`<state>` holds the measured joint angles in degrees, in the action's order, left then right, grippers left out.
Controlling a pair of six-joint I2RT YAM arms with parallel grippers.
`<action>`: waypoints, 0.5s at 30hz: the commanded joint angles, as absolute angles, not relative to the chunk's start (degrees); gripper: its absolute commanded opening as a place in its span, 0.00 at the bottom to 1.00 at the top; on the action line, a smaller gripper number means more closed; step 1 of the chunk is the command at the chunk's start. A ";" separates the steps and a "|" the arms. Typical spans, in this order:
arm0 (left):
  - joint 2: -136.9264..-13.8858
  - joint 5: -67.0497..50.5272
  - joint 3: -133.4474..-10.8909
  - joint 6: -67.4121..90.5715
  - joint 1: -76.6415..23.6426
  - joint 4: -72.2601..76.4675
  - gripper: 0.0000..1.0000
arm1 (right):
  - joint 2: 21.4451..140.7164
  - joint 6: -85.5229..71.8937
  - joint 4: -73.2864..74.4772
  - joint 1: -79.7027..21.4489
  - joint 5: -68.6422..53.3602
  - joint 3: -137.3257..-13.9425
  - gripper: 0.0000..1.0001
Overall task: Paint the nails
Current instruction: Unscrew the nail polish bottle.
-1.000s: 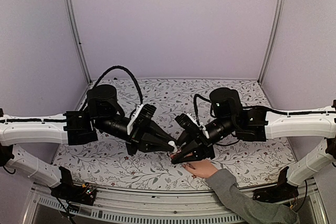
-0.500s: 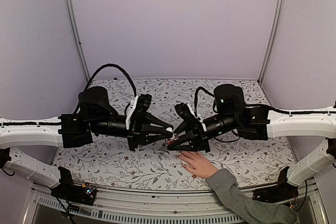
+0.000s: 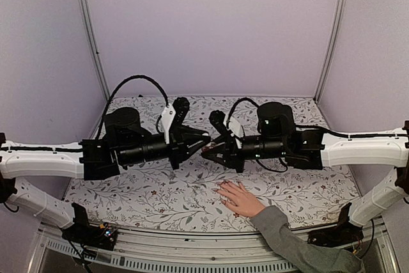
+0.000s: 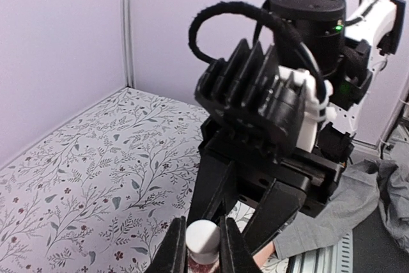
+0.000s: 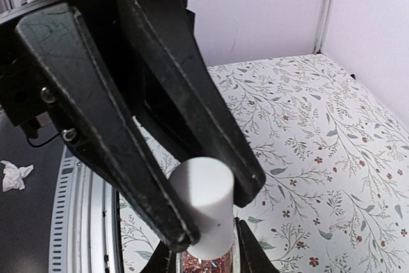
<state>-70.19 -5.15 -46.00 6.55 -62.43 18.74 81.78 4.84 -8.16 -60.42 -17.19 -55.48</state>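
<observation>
Two arms: both reach inward from the sides and meet tip to tip in mid-air above the middle of the desk [image 3: 128, 191], which is covered in a floral pattern.
Left tool [image 3: 202, 146]: clenched on the white cap [image 4: 203, 238]; in the left wrist view its two fingers [image 4: 174, 250] press the cap's sides.
White cap: a plain cylinder, sitting on top of the polish bottle [image 5: 208, 262]; in the right wrist view the left tool's long black fingers bracket it on both sides.
Polish bottle: only a sliver shows under the cap, reddish-pink and glittery; it hangs in the air, clear of the desk.
Right tool [image 3: 208, 151]: clenched on the polish bottle's body, one finger on each side, just below the cap.
Hand [image 3: 241, 199]: a light-skinned human hand lies flat on the desk, palm down, fingers spread and pointing left and away; it sits near the front edge, below and slightly right of the two tools, well apart from them.
Nails [image 3: 220, 187]: at the tips of those spread fingers, too small to make out from above.
Grey sleeve [image 3: 291, 244]: runs from the wrist off toward the near right corner.
</observation>
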 commanded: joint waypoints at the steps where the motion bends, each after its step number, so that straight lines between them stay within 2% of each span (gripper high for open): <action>1: -72.35 4.45 -47.76 9.97 -63.29 23.13 0.00 | 84.39 1.69 -10.33 -60.81 -8.43 -59.07 0.00; 15: -77.42 23.04 -48.89 17.37 -65.65 23.69 0.00 | 91.33 0.26 -11.11 -60.80 -0.34 -65.11 0.00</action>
<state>-76.09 17.87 -47.48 15.75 -63.75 22.35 89.84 2.33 -8.19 -60.36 -2.48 -62.02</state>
